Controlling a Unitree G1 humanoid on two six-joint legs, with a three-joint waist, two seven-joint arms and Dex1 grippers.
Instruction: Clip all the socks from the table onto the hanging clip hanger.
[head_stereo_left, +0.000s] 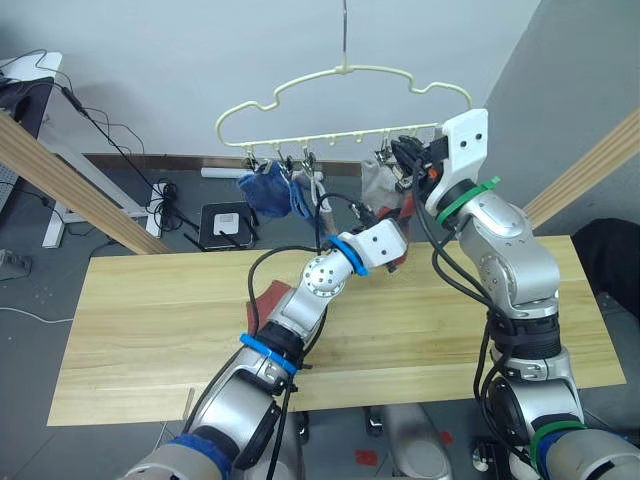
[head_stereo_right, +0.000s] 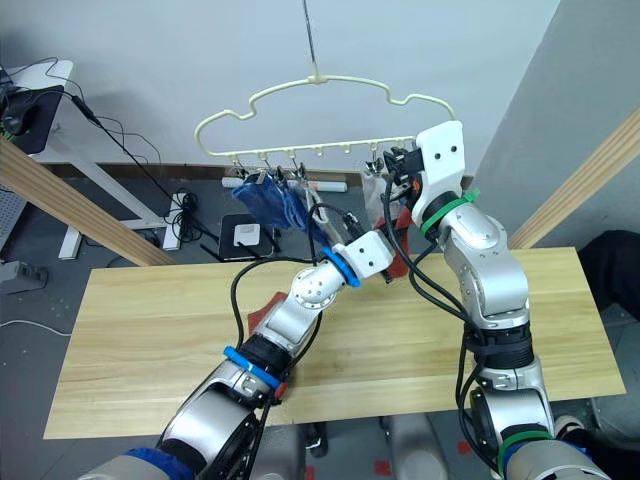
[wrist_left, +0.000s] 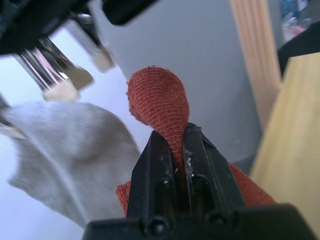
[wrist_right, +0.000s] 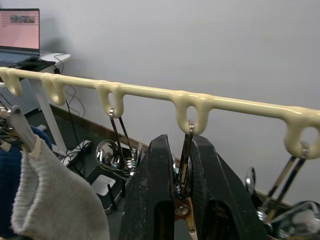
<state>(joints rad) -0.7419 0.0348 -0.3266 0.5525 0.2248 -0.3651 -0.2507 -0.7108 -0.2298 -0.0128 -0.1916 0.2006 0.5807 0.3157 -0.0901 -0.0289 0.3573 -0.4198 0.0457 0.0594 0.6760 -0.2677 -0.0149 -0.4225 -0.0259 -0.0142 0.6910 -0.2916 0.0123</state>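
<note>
The cream-yellow clip hanger (head_stereo_left: 340, 72) hangs above the far side of the table (head_stereo_left: 150, 320). Two blue socks (head_stereo_left: 270, 192) hang from its left clips and a light grey sock (head_stereo_left: 378, 183) hangs further right. My left gripper (wrist_left: 175, 135) is shut on a rust red sock (wrist_left: 159, 97), raised just below the hanger beside the grey sock (wrist_left: 75, 145). My right gripper (wrist_right: 181, 145) is shut on a metal clip (wrist_right: 190, 127) under the hanger bar, right of the grey sock. Another rust red sock (head_stereo_left: 272, 298) lies on the table, partly hidden behind my left arm.
Thick wooden frame poles slant past the table at the left (head_stereo_left: 70, 185) and the right (head_stereo_left: 590, 170). Cables and a small white device (head_stereo_left: 228, 222) lie on the floor behind the table. A desk with a laptop (wrist_right: 20, 30) stands far left.
</note>
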